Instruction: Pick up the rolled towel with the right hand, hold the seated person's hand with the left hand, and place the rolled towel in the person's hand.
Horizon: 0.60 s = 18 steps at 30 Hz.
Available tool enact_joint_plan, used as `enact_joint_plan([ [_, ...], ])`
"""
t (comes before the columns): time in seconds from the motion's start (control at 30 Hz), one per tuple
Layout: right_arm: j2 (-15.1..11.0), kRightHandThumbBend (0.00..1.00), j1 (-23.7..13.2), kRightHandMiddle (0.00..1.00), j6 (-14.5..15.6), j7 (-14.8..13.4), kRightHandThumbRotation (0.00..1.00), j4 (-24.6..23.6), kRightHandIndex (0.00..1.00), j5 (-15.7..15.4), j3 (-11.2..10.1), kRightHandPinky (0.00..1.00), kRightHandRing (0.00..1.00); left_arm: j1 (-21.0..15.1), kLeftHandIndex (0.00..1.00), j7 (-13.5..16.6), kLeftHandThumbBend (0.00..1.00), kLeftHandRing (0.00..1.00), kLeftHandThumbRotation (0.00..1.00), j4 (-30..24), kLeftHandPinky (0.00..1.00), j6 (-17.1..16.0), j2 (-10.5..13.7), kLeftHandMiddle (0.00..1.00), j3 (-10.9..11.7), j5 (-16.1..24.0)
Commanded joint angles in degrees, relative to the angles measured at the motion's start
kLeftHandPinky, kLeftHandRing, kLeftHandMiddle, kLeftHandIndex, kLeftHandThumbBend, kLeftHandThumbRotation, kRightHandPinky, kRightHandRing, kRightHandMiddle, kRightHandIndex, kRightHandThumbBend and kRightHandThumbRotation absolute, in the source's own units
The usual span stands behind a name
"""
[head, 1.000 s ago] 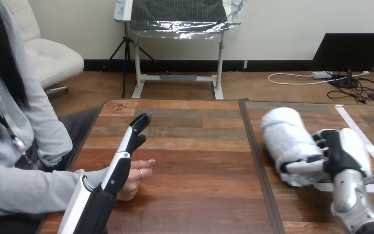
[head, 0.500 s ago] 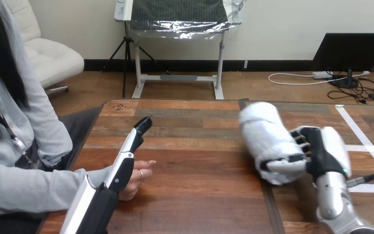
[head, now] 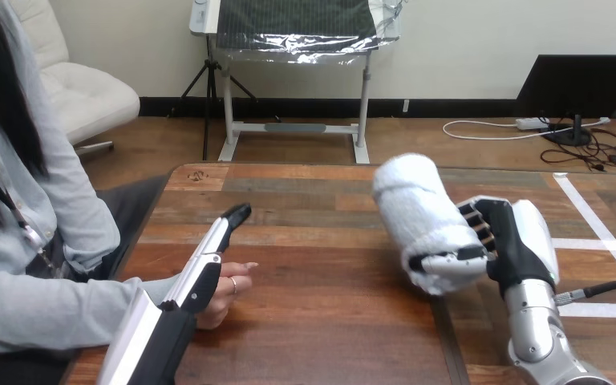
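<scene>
- The right hand is clamping the rolled towel, with its fingers wrapping the towel's right side and its thumb crossing underneath at the near end.
- That low grip is leaving most of the roll sticking out free, far and to the left. To my eye that suits a handover, since the bare end is the part that can meet a palm.
- The towel is sitting right of the middle of the table, tilted, and it looks raised off the wood, though I can't be sure of the gap beneath it.
- Over on the left, the left hand is held up with its fingers straight and pointing away across the table. It's released and is not closing on anything.
- The person's hand is resting on the table well below that left hand. The two are not touching, and no robot finger is curling round it.
- So the steadying hold is not yet made, and the towel is well apart from the waiting hand.
- My guess is that the left hand needs to cup the person's hand before the towel goes across.
</scene>
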Motion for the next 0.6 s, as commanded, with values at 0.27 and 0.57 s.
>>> enact_joint_plan([
  [0.27,0.7,0.85,-2.7,0.45,-8.4,-4.2,0.0,-3.9,0.49,1.8,-1.1,0.34,0.39,-2.5,0.98,2.3,1.0,0.98,0.39,-0.6,0.92,3.6,1.5,1.0,0.9,2.7],
  [0.57,1.4,0.85,-2.1,0.44,-12.4,-5.5,0.0,-4.2,0.48,1.9,-0.9,0.34,0.38,-2.3,0.99,2.7,1.0,0.97,0.38,-2.5,0.91,6.9,3.4,1.0,2.1,5.2],
])
